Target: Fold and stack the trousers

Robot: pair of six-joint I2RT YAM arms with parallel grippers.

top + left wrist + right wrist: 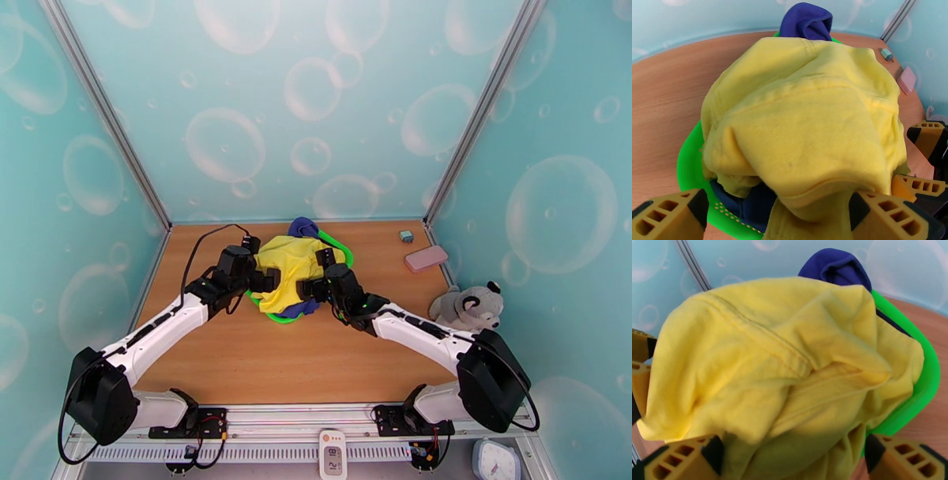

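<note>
Trousers point(291, 272) of bright yellow, plain soft fabric sit in a crumpled heap on top of a round green plastic basket point(341, 249), near the far middle of the wooden table point(316, 355). The heap spills over the basket's rim on the near side. A dark blue garment point(304, 227) lies under them, poking out at the back and at the front.

The left gripper point(268, 280) is drawn up just beside the heap on its left, and the right gripper point(313, 288) likewise on its right. Both sets of jaws stand as wide apart as they go. In each wrist view the yellow cloth bulges into the gap between the fingers, but neither the left gripper point(778, 205) nor the right gripper point(794, 449) has closed on anything.

From where I stand, the job has barely begun. No leg is laid out, no crease is made, and nothing is stacked. The trousers have yet to be gripped, lifted out of the basket, spread flat on the bare wood, folded, and put in their place.
</note>
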